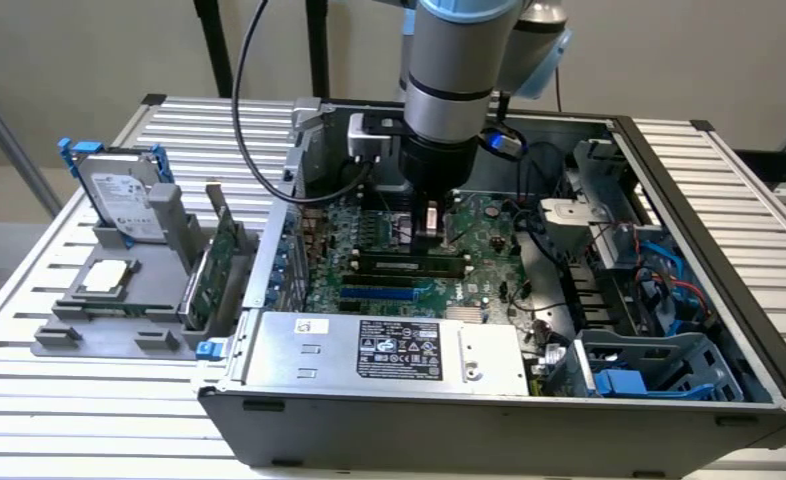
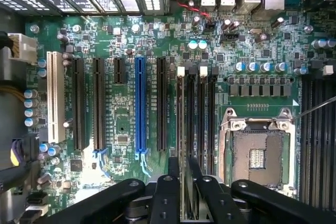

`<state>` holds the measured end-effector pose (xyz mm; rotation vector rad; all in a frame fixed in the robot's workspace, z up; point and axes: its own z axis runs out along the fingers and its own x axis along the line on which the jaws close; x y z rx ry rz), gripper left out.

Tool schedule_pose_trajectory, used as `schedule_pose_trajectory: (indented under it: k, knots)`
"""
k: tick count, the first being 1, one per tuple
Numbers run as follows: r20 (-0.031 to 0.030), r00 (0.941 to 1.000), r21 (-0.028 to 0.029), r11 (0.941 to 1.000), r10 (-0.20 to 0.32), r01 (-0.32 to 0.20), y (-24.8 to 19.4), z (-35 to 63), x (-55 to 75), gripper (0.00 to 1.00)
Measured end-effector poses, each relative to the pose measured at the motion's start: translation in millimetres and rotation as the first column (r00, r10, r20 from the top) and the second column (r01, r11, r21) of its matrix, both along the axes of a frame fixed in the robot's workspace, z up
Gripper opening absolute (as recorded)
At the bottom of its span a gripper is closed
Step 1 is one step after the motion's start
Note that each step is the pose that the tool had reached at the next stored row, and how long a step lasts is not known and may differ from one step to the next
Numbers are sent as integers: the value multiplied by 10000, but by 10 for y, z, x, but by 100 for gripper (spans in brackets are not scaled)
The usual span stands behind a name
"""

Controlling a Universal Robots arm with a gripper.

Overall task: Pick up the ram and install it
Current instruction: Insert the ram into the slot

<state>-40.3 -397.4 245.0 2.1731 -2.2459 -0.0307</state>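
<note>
Between the claw's (image 2: 182,174) closed fingers, the ram (image 2: 185,145) stands edge-on over the motherboard's (image 2: 121,129) memory slots.

Lab: slatted workbench (image 1: 713,170), open computer case (image 1: 500,420)

We see the arm (image 1: 457,70) coming straight down, wrist vertical, approx. mid-scene toward the far side. Gripper (image 1: 431,222) points down, fingers (image 2: 167,192) drawn close w/ a thin green stick, the ram (image 2: 187,198), clamped edge-on between them.
</note>
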Motion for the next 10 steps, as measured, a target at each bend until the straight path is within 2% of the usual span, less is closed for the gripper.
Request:
schedule_pose_trajectory:
  k: [1, 2, 10]
  knots:
    - [1, 10000, 2, 10000, 0, 0, 0, 0, 0, 100]
    - [1, 10000, 3, 10000, 0, 0, 0, 0, 0, 0]
    - [0, 10000, 2, 10000, 0, 0, 0, 1, 0, 0]
